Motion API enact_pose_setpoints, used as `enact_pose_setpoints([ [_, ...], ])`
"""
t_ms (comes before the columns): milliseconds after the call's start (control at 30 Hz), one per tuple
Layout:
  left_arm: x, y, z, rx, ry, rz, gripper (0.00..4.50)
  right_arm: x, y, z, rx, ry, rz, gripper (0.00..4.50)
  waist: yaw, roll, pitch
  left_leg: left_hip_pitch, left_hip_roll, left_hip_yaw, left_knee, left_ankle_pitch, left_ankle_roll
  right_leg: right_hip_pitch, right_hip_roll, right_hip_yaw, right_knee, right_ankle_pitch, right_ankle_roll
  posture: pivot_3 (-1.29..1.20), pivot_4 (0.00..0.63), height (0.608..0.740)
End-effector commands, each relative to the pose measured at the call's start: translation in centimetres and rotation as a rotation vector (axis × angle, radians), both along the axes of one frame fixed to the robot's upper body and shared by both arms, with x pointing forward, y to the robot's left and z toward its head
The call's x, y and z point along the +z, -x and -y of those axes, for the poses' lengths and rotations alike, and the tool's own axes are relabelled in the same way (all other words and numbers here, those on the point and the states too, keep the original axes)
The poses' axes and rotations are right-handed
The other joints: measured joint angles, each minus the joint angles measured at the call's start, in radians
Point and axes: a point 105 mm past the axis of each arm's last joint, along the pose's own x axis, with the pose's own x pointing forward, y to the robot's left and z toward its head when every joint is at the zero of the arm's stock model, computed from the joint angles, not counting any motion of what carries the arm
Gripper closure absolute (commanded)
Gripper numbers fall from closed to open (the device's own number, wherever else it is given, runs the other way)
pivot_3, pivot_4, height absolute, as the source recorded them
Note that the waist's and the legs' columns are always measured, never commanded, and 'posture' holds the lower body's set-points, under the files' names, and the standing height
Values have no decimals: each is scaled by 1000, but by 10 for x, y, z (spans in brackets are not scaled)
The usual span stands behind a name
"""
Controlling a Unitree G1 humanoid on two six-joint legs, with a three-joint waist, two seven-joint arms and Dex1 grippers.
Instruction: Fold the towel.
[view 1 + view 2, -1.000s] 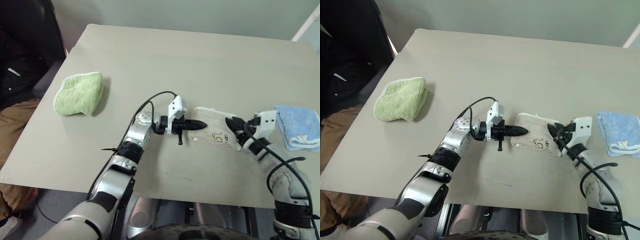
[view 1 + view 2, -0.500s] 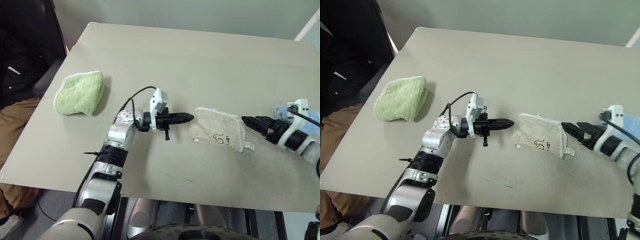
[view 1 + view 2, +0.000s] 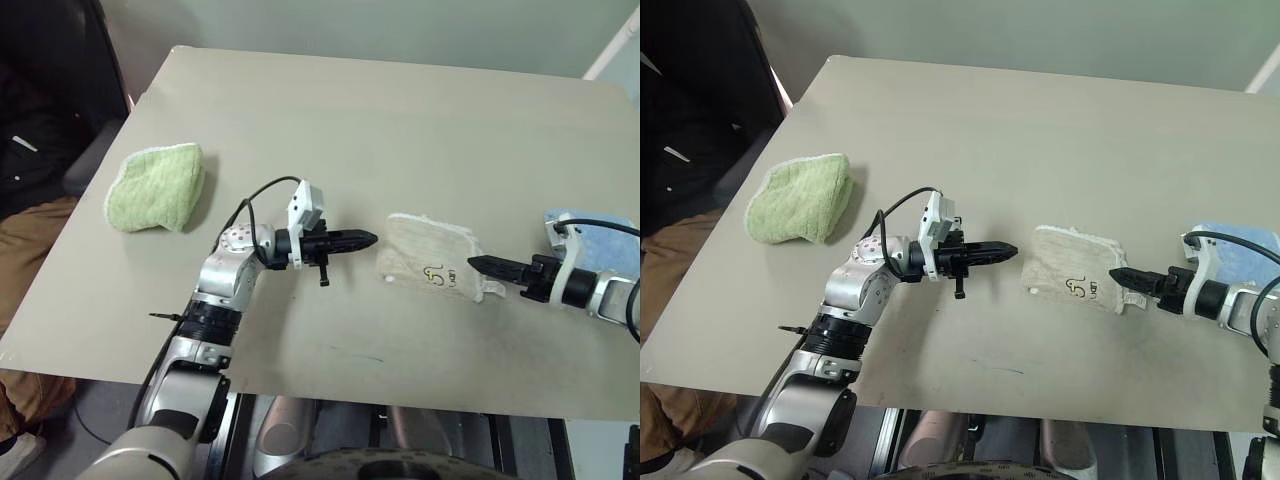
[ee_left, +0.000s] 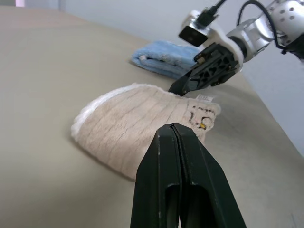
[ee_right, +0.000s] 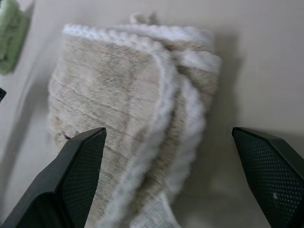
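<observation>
Table (image 3: 420,120): folded towel (image 3: 428,268); left gripper (image 3: 368,239) closed, right gripper (image 3: 478,264) wide, both empty.

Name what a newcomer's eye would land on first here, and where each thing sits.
The folded beige towel lies near the table's middle, between the two grippers. The left gripper, shut, points at it from one side; the right gripper, open, faces it from the other. A green cloth lies far left, a blue cloth far right.
</observation>
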Motion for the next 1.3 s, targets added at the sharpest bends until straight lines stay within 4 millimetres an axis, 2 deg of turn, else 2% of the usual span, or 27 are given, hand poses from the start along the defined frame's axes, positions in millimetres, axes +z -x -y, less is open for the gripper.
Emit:
enact_pose_setpoints([
  [33, 7, 2, -2, 4, 13, 26, 4500, 0, 3, -21, 94, -100, -26, 23, -3, 0, 0, 0, 0, 0, 0, 0, 0, 0, 0, 0, 0, 0, 0, 0, 150, 740],
  [200, 8, 2, -1, 9, 9, 29, 4500, -3, 7, -43, 188, -153, -74, 23, -9, 0, 0, 0, 0, 0, 0, 0, 0, 0, 0, 0, 1, 1, -4, 0, 150, 740],
  [333, 8, 2, 0, 11, 8, 31, 4500, -7, 4, -49, 200, -163, -81, 23, -10, 0, 0, 0, 0, 0, 0, 0, -1, 0, 0, -1, 1, 5, -11, 0, 150, 740],
  [367, 7, 2, -1, 13, 8, 31, 4500, -10, 0, -46, 177, -152, -80, 192, -13, 0, 0, 0, 0, 0, 0, 0, -1, 0, 0, -1, 1, 5, -12, 0, 150, 740],
  [467, 6, 1, -1, 18, 3, 31, 4500, -16, -2, -43, 161, -122, -79, 878, -15, 0, 0, 1, 1, 0, 0, 0, -1, 0, 1, -1, 1, 5, -12, 0, 150, 740],
  [733, 3, -1, 3, 15, -7, 33, 4500, -8, -4, -37, 110, -126, 7, 3711, -12, 0, 0, 1, 0, -1, 0, 0, -1, 0, 0, -1, 1, 5, -13, 0, 150, 740],
  [800, 4, -1, 4, 10, 0, 33, 4500, -5, -1, -40, 118, -111, 37, 4320, -11, 0, 0, 1, 0, -1, 0, 0, -1, 0, 0, -1, 1, 5, -13, 0, 150, 740],
  [833, 4, -2, 4, 8, 1, 33, 4500, -2, 0, -41, 120, -106, 58, 4464, -10, 0, 0, 1, 0, -1, 0, 0, -1, 1, 0, -1, 1, 5, -13, 0, 150, 740],
  [967, 4, -4, 6, 6, 4, 34, 4500, 20, 0, -41, 84, -111, 170, 4464, -10, 0, 0, 1, 0, -1, 0, 0, -1, 0, 0, -1, 1, 5, -13, 0, 150, 740],
  [1133, 4, -6, 9, 2, 13, 32, 4500, 66, 1, -30, -29, -122, 366, 4464, -9, 0, 0, 0, 0, -1, 0, 0, -1, 0, 0, -1, 1, 5, -13, 0, 150, 740],
  [1200, 4, -7, 11, -1, 15, 32, 4500, 85, 2, -16, -133, -106, 460, 4464, -7, 0, 0, 0, 0, -1, 0, 0, 0, 0, 0, -1, 1, 5, -13, 0, 150, 740],
  [1300, 3, -8, 13, -4, 17, 31, 4500, 100, 3, 5, -284, -111, 524, 4464, -4, 0, 0, 0, 0, -1, 0, -1, 0, 0, 0, -1, 0, 4, -12, 0, 150, 740],
])
